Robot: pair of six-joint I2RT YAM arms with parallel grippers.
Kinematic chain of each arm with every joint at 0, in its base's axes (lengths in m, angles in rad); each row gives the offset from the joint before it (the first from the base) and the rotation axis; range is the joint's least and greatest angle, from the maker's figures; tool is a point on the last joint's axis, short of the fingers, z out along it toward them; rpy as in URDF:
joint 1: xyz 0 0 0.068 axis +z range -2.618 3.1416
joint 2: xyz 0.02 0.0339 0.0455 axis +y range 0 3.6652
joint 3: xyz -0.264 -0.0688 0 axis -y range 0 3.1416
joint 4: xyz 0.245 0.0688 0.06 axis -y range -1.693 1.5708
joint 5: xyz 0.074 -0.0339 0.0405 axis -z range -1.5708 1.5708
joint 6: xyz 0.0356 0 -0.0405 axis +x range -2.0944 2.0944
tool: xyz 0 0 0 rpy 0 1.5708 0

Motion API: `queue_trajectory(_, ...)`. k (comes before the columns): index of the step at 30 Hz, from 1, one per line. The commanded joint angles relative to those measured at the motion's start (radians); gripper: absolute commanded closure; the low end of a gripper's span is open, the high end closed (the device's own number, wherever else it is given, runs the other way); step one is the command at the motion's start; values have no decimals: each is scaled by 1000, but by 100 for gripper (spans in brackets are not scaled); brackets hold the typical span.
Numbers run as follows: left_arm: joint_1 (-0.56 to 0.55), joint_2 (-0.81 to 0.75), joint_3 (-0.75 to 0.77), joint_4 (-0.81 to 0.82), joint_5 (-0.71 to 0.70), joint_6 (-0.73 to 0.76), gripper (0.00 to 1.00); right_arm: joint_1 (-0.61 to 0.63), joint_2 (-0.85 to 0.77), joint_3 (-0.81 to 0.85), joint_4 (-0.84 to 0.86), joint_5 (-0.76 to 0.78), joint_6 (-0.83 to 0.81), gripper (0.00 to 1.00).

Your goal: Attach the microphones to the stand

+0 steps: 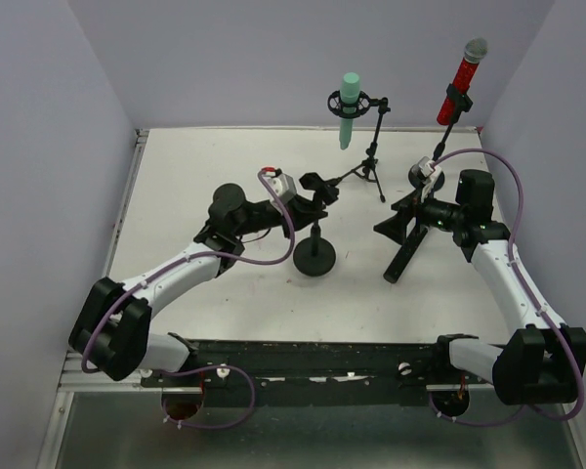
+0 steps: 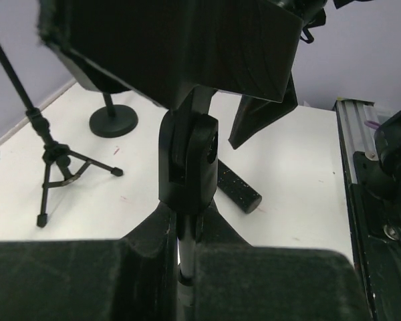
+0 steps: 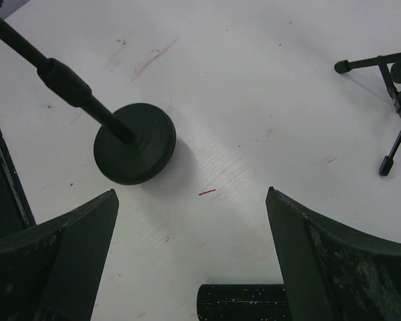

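left gripper point(image 1: 311, 200): clamped shut on the thin pole of the round-base stand point(image 1: 314, 259), right under its empty clip point(image 2: 188, 164).

stand worry: that base looks small to me. If my left arm drifts sideways while holding the pole, the stand tips or skids, and the clip ends up pointing somewhere useless.

mint-green mic point(image 1: 349, 106): sitting in the ring mount on the tripod point(image 1: 374, 174), back centre. The tripod legs are near my left wrist, so a wide swing could kick them.

black mic point(image 1: 400, 262): lying flat on the table point(image 1: 195, 166), right of the round base, not attached yet.

right gripper point(image 3: 190, 192): jaws wide open and empty, hovering over the black mic.

grab worry: it's a round body, so an off-centre pinch could roll it away. Gripped near one end, I reckon it droops and misses the clip.

red mic point(image 1: 463, 76): up in its holder, back right. Looks done.
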Motion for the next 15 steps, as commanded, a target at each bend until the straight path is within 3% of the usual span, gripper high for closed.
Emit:
queue_trajectory(1, -92, 64, 42, 86, -112, 75, 100, -5, -7, 18, -21, 31, -17, 0)
queue_trajectory(8, -164, 141, 17, 200, -161, 72, 100, -4, 4, 17, -21, 31, -17, 0)
queue_trajectory(14, -192, 155, -1, 158, -198, 109, 100, -4, 10, 17, -19, 34, -15, 0)
queue_trajectory(15, -193, 153, -6, 158, -205, 109, 96, -4, 13, 17, -19, 34, -17, 0)
